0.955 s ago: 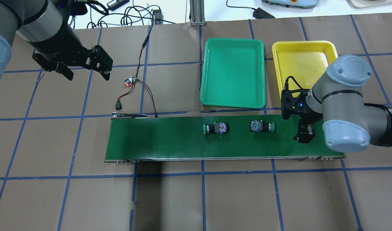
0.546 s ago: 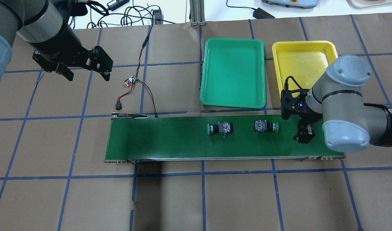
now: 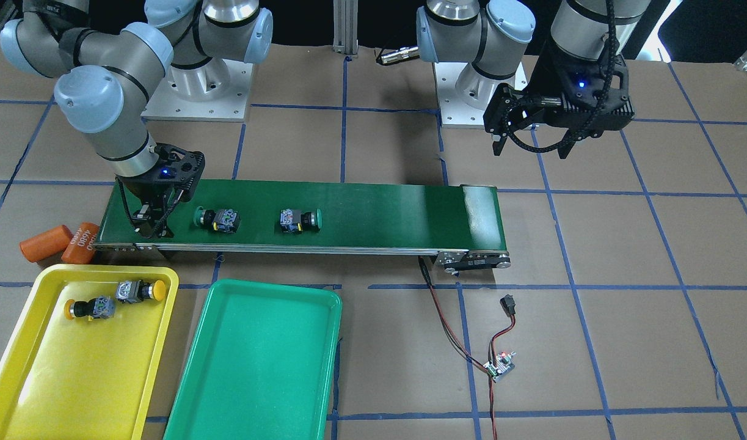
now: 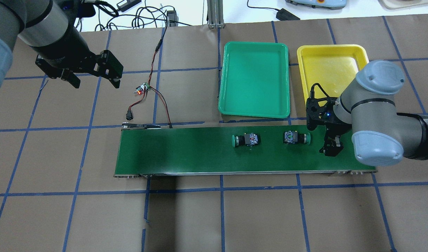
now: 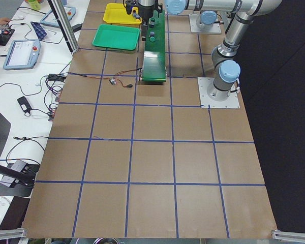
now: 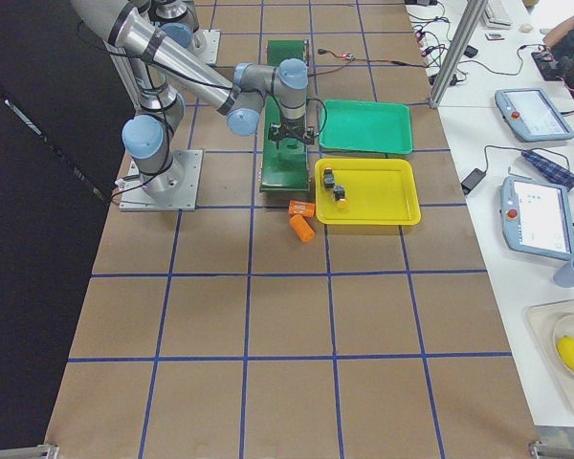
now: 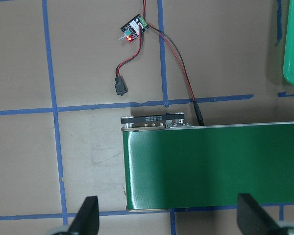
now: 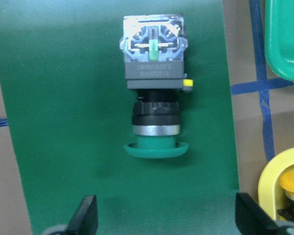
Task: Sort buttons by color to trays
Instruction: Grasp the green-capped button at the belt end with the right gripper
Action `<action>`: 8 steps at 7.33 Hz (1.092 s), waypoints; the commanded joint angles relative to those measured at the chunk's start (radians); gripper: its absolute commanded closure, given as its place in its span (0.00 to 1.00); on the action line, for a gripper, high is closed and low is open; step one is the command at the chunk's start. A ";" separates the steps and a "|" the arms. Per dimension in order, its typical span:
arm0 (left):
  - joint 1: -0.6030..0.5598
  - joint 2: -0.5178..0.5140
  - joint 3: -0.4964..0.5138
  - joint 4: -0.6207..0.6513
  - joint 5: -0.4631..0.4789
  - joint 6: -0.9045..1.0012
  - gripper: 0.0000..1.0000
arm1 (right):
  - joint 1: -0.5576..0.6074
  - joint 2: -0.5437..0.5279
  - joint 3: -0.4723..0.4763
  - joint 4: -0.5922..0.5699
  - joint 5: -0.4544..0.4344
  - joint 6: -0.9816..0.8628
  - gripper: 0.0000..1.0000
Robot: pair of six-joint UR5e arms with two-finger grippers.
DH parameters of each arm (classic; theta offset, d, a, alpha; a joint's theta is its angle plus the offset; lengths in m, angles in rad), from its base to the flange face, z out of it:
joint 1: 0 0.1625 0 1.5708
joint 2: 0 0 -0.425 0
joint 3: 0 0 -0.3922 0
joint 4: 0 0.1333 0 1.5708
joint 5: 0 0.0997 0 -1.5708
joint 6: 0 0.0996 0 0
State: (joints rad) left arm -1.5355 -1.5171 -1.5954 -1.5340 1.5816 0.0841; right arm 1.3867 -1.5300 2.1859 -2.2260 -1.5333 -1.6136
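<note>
I have the right gripper low over the end of the dark-green conveyor belt nearest the trays, its two black fingers spread wide; from these angles I can't quite tell whether the tips touch the matte belt surface. Lying on its side just ahead of those fingers is the nearer green button: a flat, round green cap facing the gripper, a black collar with a metal ring behind it, then a blocky grey-black body ending in a clear terminal face. The second green button lies further along the belt, well apart from the first, with its cap turned the opposite way. In the corner of the yellow tray closest to the belt a yellow button rests on its side, and just beside it lies the other yellow button, their round caps pointing away from each other. The green tray sits next to it, the same shallow, smooth plastic rectangle with rounded corners. The left gripper hangs above the brown paper tabletop beyond the belt's other end, its jaws parted wide. Its wrist camera looks down on the belt's metal roller bracket and a small circuit board with a red light and red-and-black wires. Two orange cylinders lie on the paper just beside the belt end
</note>
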 commanded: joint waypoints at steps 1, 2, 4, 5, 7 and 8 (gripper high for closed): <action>0.000 0.000 0.000 0.000 0.000 -0.001 0.00 | 0.000 0.001 0.000 0.000 0.001 0.001 0.00; 0.000 0.000 0.000 0.000 0.000 -0.001 0.00 | 0.000 0.001 0.002 0.000 0.002 0.003 0.00; 0.000 0.000 0.002 0.000 0.000 0.000 0.00 | 0.000 0.002 0.000 0.000 0.002 0.001 0.01; 0.000 0.000 0.002 0.000 0.000 -0.001 0.00 | 0.000 0.002 0.000 0.000 0.002 0.001 0.05; 0.000 0.000 0.000 0.003 0.000 -0.001 0.00 | 0.000 0.002 0.000 0.000 0.002 0.003 0.24; 0.000 0.000 -0.003 0.008 0.000 -0.001 0.00 | 0.000 0.001 0.000 0.000 0.002 0.003 0.32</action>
State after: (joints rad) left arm -1.5355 -1.5171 -1.5961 -1.5307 1.5815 0.0829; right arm 1.3867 -1.5281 2.1860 -2.2258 -1.5309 -1.6112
